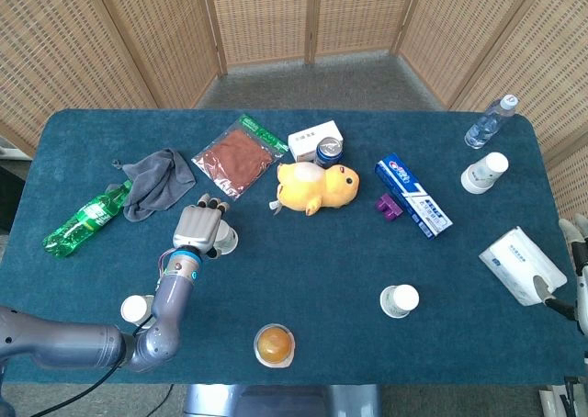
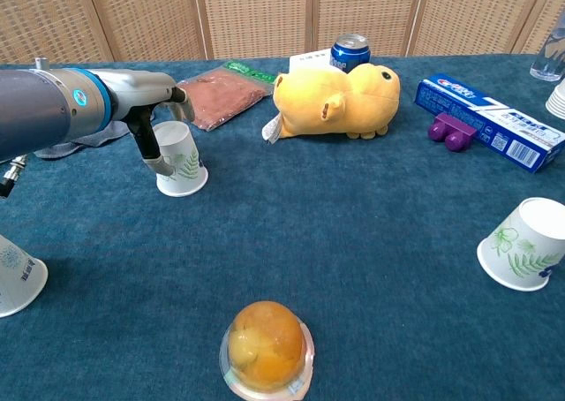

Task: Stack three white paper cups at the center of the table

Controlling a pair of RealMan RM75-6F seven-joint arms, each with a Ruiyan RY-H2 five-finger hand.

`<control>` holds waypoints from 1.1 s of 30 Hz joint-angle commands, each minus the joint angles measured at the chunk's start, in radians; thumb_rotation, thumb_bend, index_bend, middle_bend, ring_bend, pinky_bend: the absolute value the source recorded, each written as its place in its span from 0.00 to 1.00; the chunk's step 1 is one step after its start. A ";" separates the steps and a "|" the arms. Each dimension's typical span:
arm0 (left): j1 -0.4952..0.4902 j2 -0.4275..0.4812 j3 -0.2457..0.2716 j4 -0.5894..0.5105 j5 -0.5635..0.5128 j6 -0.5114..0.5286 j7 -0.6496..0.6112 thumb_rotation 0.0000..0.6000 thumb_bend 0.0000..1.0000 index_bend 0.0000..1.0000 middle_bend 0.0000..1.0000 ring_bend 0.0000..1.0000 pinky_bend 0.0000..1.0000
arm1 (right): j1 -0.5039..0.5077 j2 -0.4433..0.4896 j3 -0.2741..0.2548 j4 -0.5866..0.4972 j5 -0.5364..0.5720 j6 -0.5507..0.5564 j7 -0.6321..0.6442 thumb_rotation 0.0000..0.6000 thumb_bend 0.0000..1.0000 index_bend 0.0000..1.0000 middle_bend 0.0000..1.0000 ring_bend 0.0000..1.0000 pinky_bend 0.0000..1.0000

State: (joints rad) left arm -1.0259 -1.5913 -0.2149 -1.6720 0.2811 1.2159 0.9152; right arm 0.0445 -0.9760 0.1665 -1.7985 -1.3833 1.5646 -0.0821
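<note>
Over the left-centre of the table [image 1: 303, 252] my left hand [image 1: 199, 228] is hovering above an upside-down white paper cup [image 2: 179, 160], its fingers [image 2: 184, 103] curling down over the cup's far side and its thumb reaching down the near side; whether it is actually gripping the cup I cannot tell. My left forearm is stretching back from it toward the near-left edge.

Just beside that forearm, a second paper cup [image 1: 136, 309] is sitting near the front-left edge. A third paper cup [image 1: 400, 300] is standing upside down toward the right front, well apart from the other two. A stack of cups [image 1: 484, 172] is standing at the far right, near a water bottle [image 1: 487, 123].

Beyond my left hand, a grey cloth [image 1: 158, 180] and a green bottle [image 1: 84, 219] are lying to the left, and a red-brown packet [image 1: 239, 157] is lying just past the cup. A yellow plush toy [image 1: 317, 186] is occupying the middle, with a blue can [image 1: 328, 150] and a white box [image 1: 315, 138] behind it. A purple block [image 1: 390, 206] is touching a toothpaste box [image 1: 412, 195] to the right. A fruit jelly cup [image 1: 275, 344] is sitting at the front edge.

At the far right edge, my right hand [image 1: 581, 275] is hovering partly out of view, fingers apart and holding nothing, just beside a tissue pack [image 1: 521, 264].
</note>
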 commanded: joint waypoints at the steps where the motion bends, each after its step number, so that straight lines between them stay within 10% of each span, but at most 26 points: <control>1: -0.003 -0.014 0.000 0.015 0.001 0.004 0.004 1.00 0.25 0.26 0.27 0.20 0.42 | 0.000 0.000 0.000 0.000 0.000 0.001 0.000 1.00 0.32 0.12 0.02 0.00 0.02; 16: 0.022 -0.008 -0.006 -0.014 0.072 0.025 -0.020 1.00 0.27 0.41 0.41 0.33 0.51 | 0.000 -0.001 0.000 0.003 0.000 -0.001 -0.002 1.00 0.32 0.12 0.02 0.00 0.02; 33: 0.033 0.138 0.002 -0.155 0.317 -0.225 -0.223 1.00 0.25 0.39 0.39 0.30 0.47 | 0.002 -0.007 -0.003 0.001 -0.001 -0.003 -0.015 1.00 0.32 0.12 0.02 0.00 0.02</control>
State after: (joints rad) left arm -0.9875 -1.4527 -0.2169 -1.8245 0.5845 1.0002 0.7023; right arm 0.0468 -0.9831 0.1634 -1.7978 -1.3844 1.5613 -0.0967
